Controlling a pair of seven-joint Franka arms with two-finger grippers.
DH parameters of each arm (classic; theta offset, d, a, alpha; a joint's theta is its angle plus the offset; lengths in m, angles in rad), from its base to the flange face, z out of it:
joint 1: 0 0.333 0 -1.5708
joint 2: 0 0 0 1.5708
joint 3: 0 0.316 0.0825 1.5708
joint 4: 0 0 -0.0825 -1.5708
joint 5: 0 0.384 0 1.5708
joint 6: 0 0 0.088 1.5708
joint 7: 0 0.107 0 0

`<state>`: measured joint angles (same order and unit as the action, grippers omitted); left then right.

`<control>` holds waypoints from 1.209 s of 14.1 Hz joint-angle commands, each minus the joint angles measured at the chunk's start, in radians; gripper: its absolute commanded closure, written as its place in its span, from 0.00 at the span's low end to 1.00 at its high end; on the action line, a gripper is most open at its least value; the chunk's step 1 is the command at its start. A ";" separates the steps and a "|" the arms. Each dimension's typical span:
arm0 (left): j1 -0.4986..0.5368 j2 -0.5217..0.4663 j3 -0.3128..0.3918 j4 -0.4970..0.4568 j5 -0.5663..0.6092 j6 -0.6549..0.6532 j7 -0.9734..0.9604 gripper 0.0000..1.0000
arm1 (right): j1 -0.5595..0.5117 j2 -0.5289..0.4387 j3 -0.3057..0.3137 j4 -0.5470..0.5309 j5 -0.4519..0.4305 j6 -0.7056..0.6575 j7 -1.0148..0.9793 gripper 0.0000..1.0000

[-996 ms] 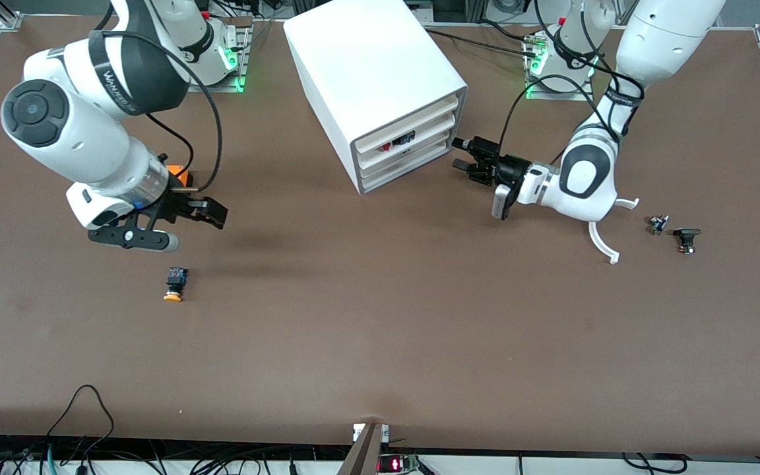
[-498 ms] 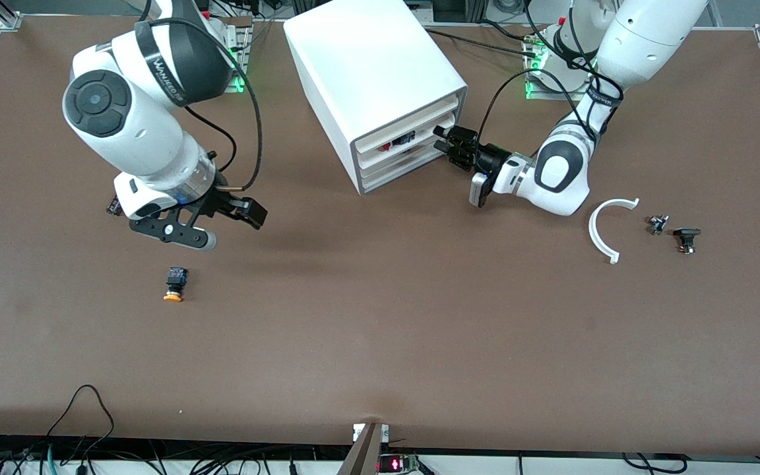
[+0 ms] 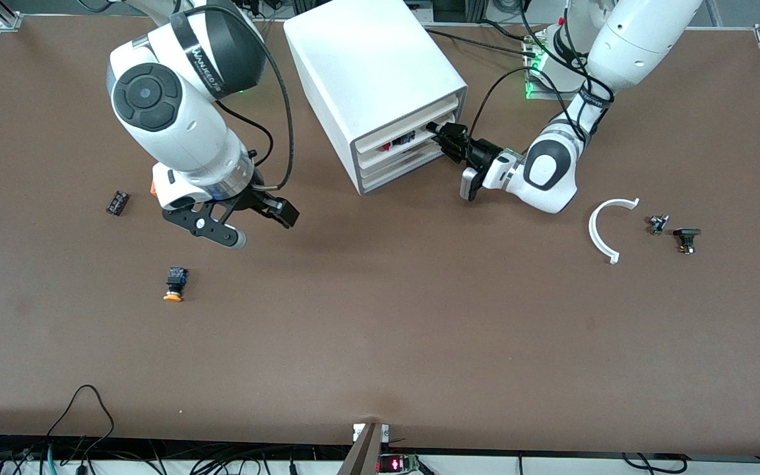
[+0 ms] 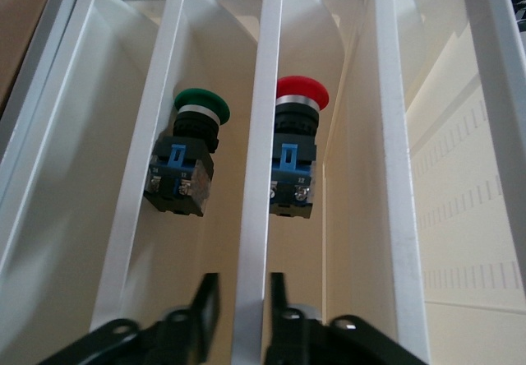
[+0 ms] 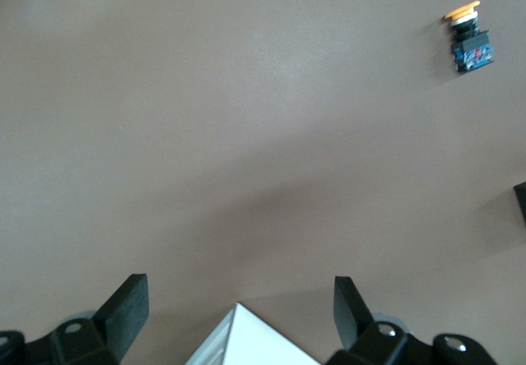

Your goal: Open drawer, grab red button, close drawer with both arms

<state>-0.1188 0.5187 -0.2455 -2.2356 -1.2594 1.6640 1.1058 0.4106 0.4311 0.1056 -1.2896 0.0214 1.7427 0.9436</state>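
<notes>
The white cabinet stands at the robots' edge of the table, its four drawers pushed in. My left gripper is at the cabinet front, level with a middle drawer. In the left wrist view the gripper is closing and its fingers straddle a white drawer lip. The red-capped button lies in the tray beside that lip and also shows in the front view. My right gripper is open and empty over bare table.
A green-capped button lies in the neighbouring tray. On the table lie an orange-capped button, a small black part, a white curved piece and two small parts. An orange cube shows partly past the right arm.
My left gripper has moved in to the cabinet's drawer fronts. My right arm has swung toward the cabinet, uncovering the small black part.
</notes>
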 commanded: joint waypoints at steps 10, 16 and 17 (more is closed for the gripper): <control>0.140 0.084 0.012 0.232 0.168 -0.003 -0.111 1.00 | 0.137 0.179 -0.004 0.217 0.028 0.052 0.458 0.00; 0.200 0.158 0.012 0.382 0.267 -0.038 -0.201 1.00 | 0.227 0.233 -0.006 0.220 0.026 0.162 0.658 0.00; 0.206 0.165 0.012 0.402 0.284 -0.038 -0.214 1.00 | 0.246 0.244 -0.006 0.220 0.026 0.179 0.690 0.00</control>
<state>0.0765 0.6356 -0.2287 -1.9106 -1.0342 1.6103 0.9358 0.6192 0.6353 0.1065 -1.1111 0.0380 1.8986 1.5627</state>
